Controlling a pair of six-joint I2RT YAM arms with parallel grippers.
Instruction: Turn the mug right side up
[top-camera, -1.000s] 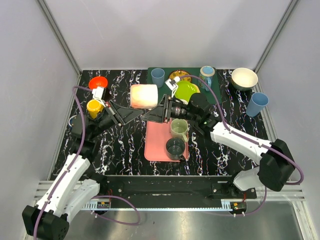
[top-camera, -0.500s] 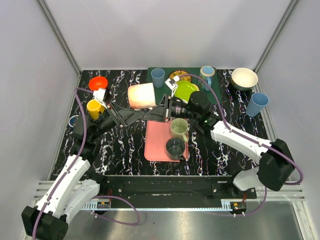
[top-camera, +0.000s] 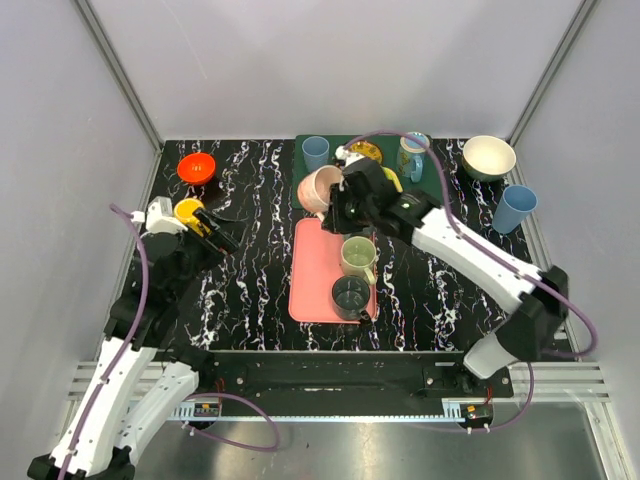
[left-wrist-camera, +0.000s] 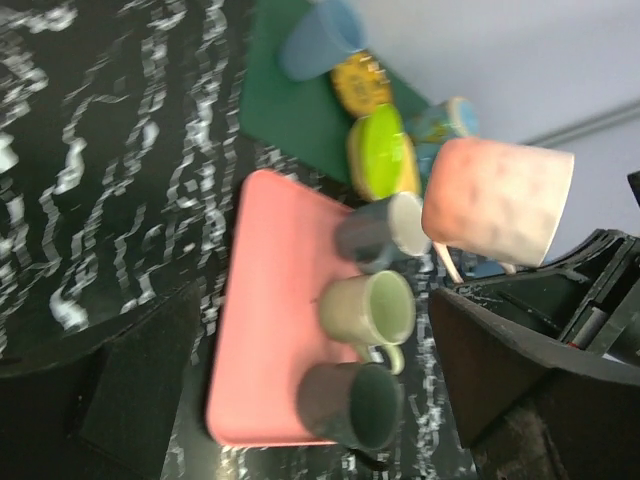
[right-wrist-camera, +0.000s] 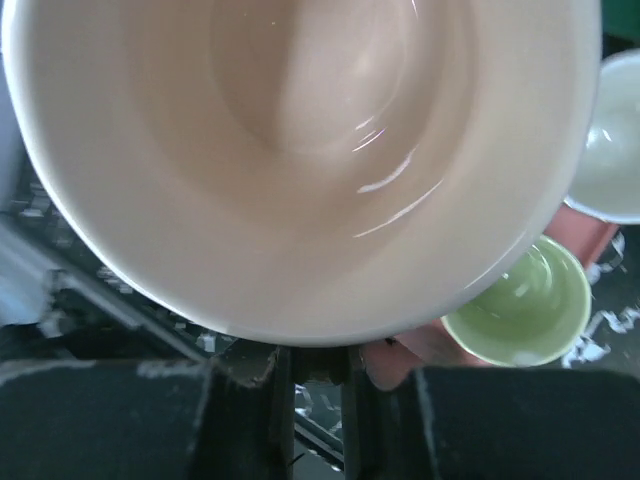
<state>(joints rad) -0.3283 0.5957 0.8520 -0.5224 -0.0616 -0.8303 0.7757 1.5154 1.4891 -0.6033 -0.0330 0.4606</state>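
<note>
Top external view: the pink mug (top-camera: 318, 188) is held in the air by the right gripper (top-camera: 338, 200), above the far edge of the pink tray (top-camera: 312, 280).
Its outer wall is pale pink and dimpled, its rim cream, and its inside a glossy beige that fills the right wrist view. From above, its mouth is tipped partly up toward the camera. The right jaws are clenched on its side below the rim. On the tray just nearer stand a light green mug (top-camera: 357, 255) and a dark mug (top-camera: 350, 294), both mouth up. The left gripper (top-camera: 218, 228) hangs well apart over the left of the marbled black worktop (top-camera: 250, 270), jaws released and spread wide, grasping nothing.
</note>
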